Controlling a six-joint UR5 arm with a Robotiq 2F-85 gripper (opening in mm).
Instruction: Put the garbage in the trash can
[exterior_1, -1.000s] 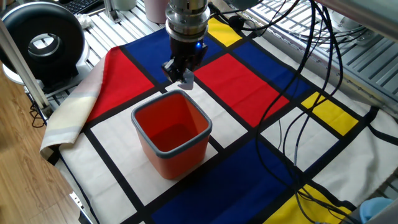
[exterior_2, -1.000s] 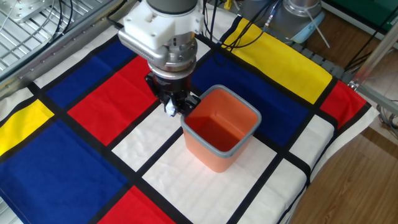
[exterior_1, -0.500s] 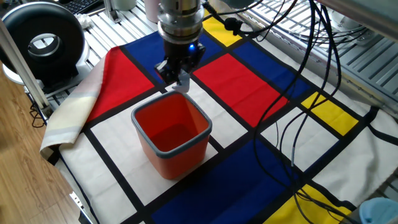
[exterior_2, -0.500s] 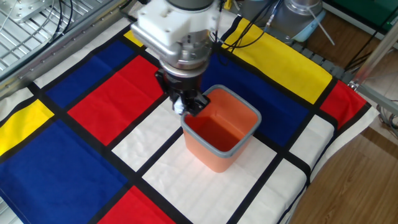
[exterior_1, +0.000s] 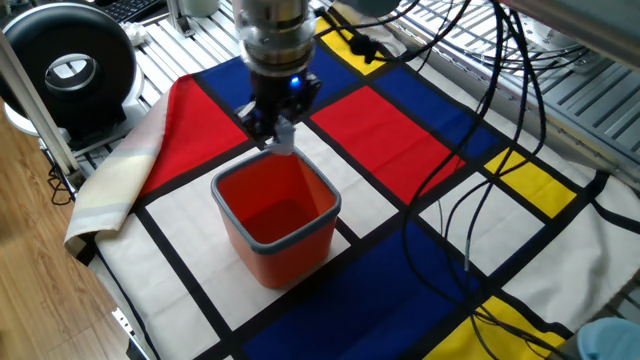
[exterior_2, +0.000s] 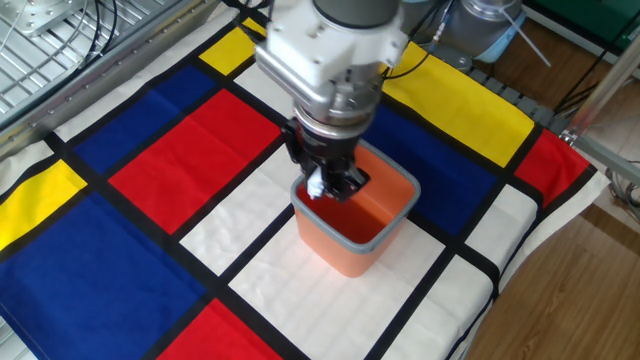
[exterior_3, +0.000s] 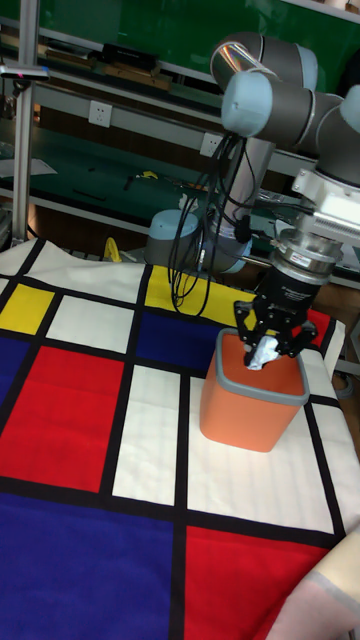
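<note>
Since a second ago the arm has slid across so the gripper now hangs over the trash can's opening instead of off to the side of it; the can itself hasn't budged.

Biggest thing around is the tablecloth, a Mondrian-style grid of red, blue, yellow and white blocks split by black lines, draped over a metal frame table. In one fixed view its corner at 9 o'clock is folded over, showing a cream underside. A black round fan sits at 10 o'clock, with wood floor beyond it. Black cables loop over the cloth from 1 o'clock down to 5 o'clock. In the tall fixed view there's a green wall and shelving behind.

The arm comes down from above, wrist pointing straight down at the table, a blue light glowing on the wrist.

The trash can is orange-red with a grey rim, standing upright on a white block.

The fingers are pinched narrow around the garbage, a little white crumpled wad held just above the rim, inside the can's outline.
</note>
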